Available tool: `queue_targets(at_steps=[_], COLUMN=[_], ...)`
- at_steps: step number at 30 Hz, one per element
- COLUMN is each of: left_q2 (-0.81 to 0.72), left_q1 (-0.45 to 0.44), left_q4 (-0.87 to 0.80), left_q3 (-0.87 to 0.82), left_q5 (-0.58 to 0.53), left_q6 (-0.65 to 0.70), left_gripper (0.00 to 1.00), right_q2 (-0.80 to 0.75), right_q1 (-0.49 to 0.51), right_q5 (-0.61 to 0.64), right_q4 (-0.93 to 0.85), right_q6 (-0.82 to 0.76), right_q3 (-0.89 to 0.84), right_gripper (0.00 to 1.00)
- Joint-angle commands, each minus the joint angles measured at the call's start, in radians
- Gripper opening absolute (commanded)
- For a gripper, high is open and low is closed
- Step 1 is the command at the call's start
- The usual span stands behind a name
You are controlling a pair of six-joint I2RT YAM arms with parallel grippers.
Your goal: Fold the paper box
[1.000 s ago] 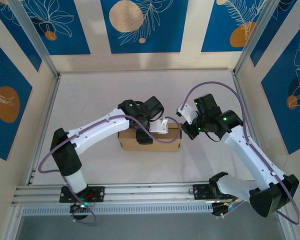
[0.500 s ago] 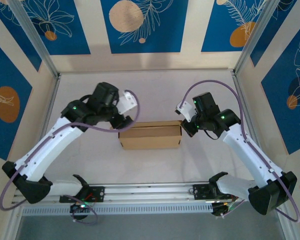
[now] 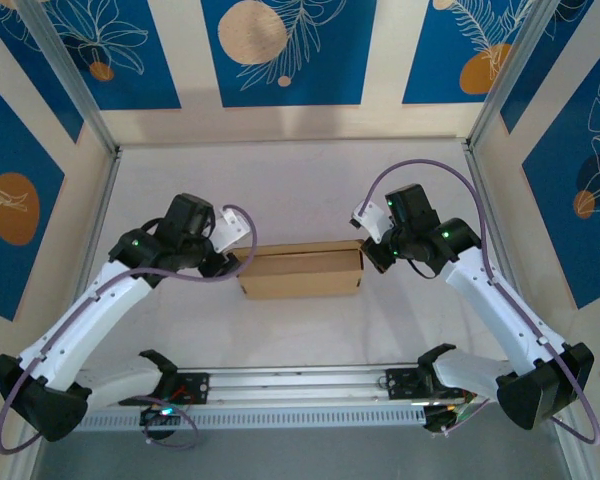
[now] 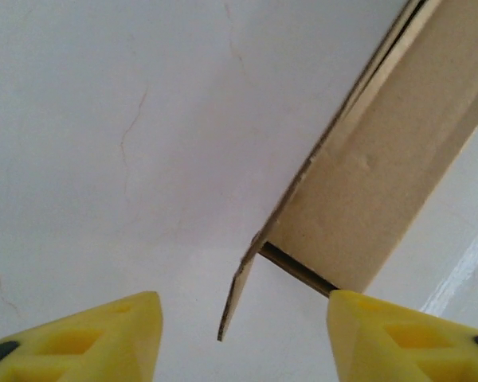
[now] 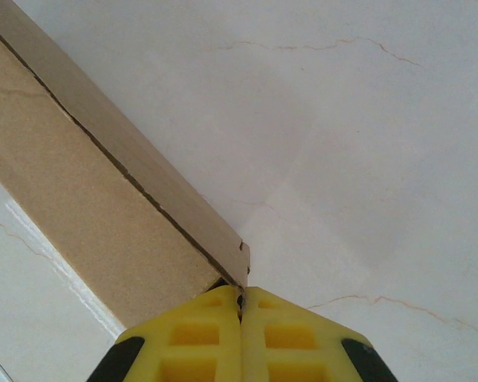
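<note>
A plain brown paper box (image 3: 300, 272) lay near the middle of a white bench (image 3: 280, 190), its long side running left to right between the two arms. From above it was a low, open-topped rectangular box of matte cardboard with straight creased edges.

In the left wrist view, the paper box (image 4: 382, 159) showed a flat fibrous side panel with a faint dent. A thin flap edge stood slightly away from its corner, leaving a dark slit. The left gripper (image 3: 230, 264) sat at the box's left end. Its yellow fingers (image 4: 103, 334) were parted about halfway, with the loose flap edge between them, and they grasped nothing.

In the right wrist view, the paper box (image 5: 88, 215) showed two layered panels divided by a thin dark seam. The right gripper (image 3: 366, 256) was at the box's right end with its yellow fingers pressed together, tips (image 5: 240, 302) against the box's corner. Whether they nipped the thin edge could not be told.

The bench surface was smooth and pale, with fine hairline cracks.
</note>
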Motion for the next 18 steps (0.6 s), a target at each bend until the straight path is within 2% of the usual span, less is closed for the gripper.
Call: queue_targets(at_steps=[1,10,18], left_q2=[-0.007,0.011,0.029], left_q1=[0.014,0.031,0.034], left_q4=[0.010,-0.024,0.015], left_q3=[-0.029,-0.008,-0.049], left_q5=[0.039,0.021,0.029], left_q6=[0.051,0.049,0.032], left_gripper=[0.50,0.17,0.17], right_q2=[-0.013,-0.005,-0.022], right_q1=[-0.004,-0.003,-0.004], right_q5=[0.005,0.003,0.014], right_q4=[0.003,0.010,0.009], right_q6=[-0.019,-0.018,-0.025], right_q3=[0.016,0.017,0.012], right_gripper=[0.00,0.00,0.00])
